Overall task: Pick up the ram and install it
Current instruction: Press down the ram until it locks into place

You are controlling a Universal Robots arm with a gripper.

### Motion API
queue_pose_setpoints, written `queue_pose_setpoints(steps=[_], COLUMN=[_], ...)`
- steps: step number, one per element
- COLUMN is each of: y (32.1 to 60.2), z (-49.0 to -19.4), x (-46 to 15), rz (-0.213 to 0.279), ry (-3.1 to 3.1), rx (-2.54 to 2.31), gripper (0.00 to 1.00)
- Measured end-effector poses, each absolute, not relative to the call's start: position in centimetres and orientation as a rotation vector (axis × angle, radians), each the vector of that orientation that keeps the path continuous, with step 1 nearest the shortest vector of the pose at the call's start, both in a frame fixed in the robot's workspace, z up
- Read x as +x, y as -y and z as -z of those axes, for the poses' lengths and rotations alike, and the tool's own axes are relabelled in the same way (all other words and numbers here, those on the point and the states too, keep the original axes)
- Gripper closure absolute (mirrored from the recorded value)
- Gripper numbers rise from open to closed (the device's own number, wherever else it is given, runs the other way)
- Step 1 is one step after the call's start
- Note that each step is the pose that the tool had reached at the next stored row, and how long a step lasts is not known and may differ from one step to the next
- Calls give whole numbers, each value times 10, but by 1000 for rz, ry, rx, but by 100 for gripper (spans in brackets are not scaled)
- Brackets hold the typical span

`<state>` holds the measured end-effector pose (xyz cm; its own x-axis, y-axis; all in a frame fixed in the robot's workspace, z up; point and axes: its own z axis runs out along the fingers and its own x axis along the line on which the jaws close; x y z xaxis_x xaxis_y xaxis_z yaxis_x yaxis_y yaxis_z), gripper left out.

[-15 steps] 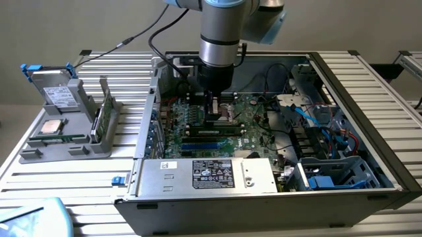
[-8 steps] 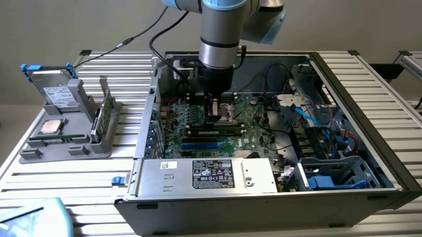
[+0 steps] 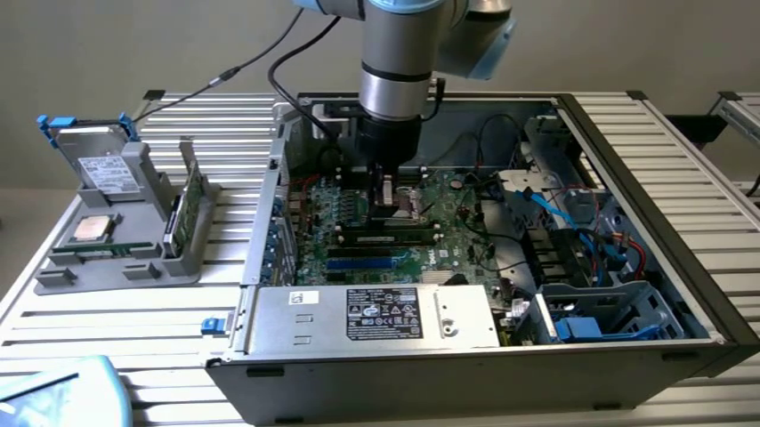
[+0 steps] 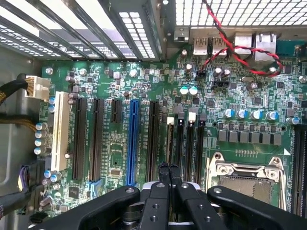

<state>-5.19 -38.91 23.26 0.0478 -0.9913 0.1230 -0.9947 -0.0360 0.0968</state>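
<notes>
One gripper (image 4: pixel 169 167) clenched above the motherboard (image 4: pixel 144 120), ram (image 3: pixel 396 237) seated in slot (partly hidden by arm).

The gripper (image 4: pixel 168 168) hangs over the green motherboard (image 4: pixel 144 96), its two black fingers (image 4: pixel 163 173) pressed together above the black memory slots (image 4: pixel 184 139). Just beside them sits the silver processor socket (image 4: pixel 247 175); a blue expansion slot (image 4: pixel 132 141) and a white one (image 4: pixel 60 132) stand near. A red-black wire (image 4: pixel 230 48) loops by the ports

glossy green motherboard (image 4: pixel 144 86) with matt black plastic slots (image 4: pixel 79 139), inside a bare grey metal case (image 3: pixel 665 178).
</notes>
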Motion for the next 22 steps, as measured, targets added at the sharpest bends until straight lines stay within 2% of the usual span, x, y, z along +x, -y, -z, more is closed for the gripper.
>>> queue_pose_setpoints(steps=[12,22], y=[390,390], z=[-239,-239], x=[-19,-18], rz=[-14,-14], ry=[2057,2057], rx=[2148,2148], gripper=[90,90])
